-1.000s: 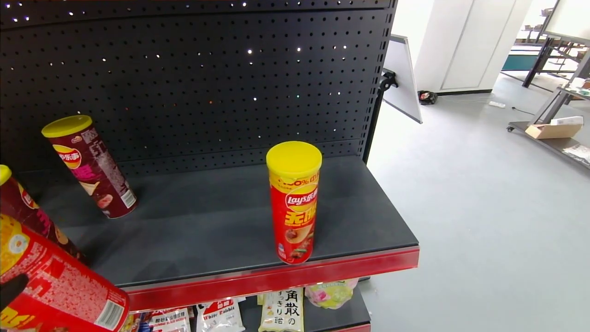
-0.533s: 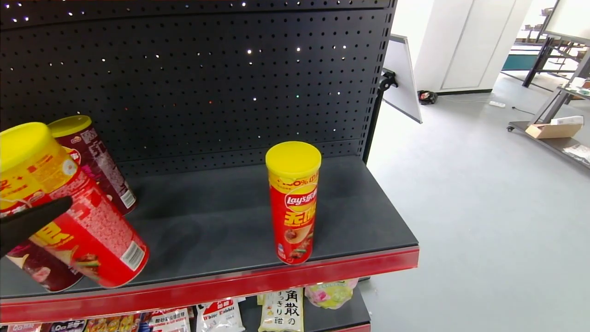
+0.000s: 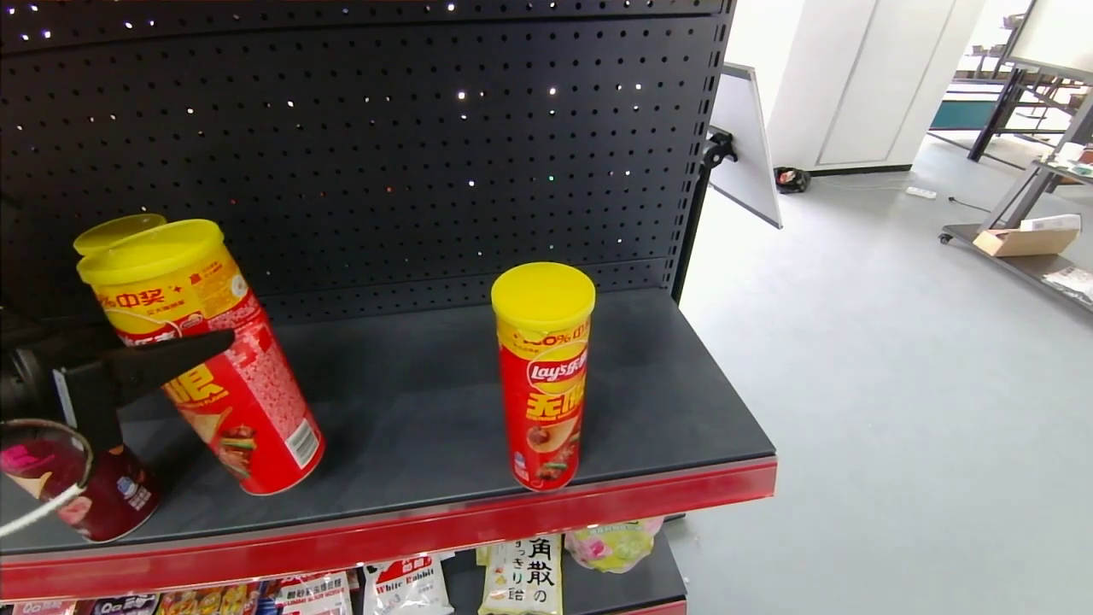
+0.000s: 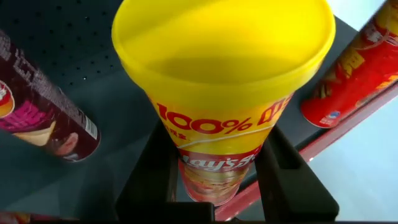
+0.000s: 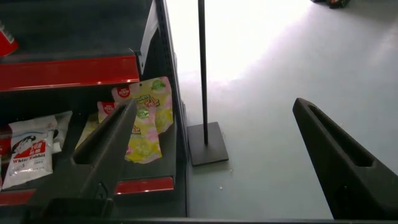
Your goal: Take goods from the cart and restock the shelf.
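A red chips can with a yellow lid (image 3: 218, 367) leans left over the dark shelf (image 3: 410, 401), its base at or just above the board. My left gripper (image 3: 184, 350) is shut on its upper body from the left. In the left wrist view the same can (image 4: 224, 56) sits between my black fingers (image 4: 149, 180). A second red can (image 3: 542, 376) stands upright near the shelf's front edge. A maroon can (image 3: 85, 491) stands at the front left, and another maroon can's lid (image 3: 115, 229) peeks out behind the held can. My right gripper (image 5: 214, 106) hangs open, low beside the shelf unit.
A black pegboard (image 3: 384, 154) backs the shelf, and a red lip (image 3: 512, 512) runs along its front. Snack bags (image 5: 146, 118) lie on the lower shelf. Open grey floor (image 3: 897, 384) spreads to the right, with a thin pole stand (image 5: 205, 140) near the unit's end.
My left gripper has carried the red can rightward over the shelf. The can has turned closer to upright. The standing red can has not moved.
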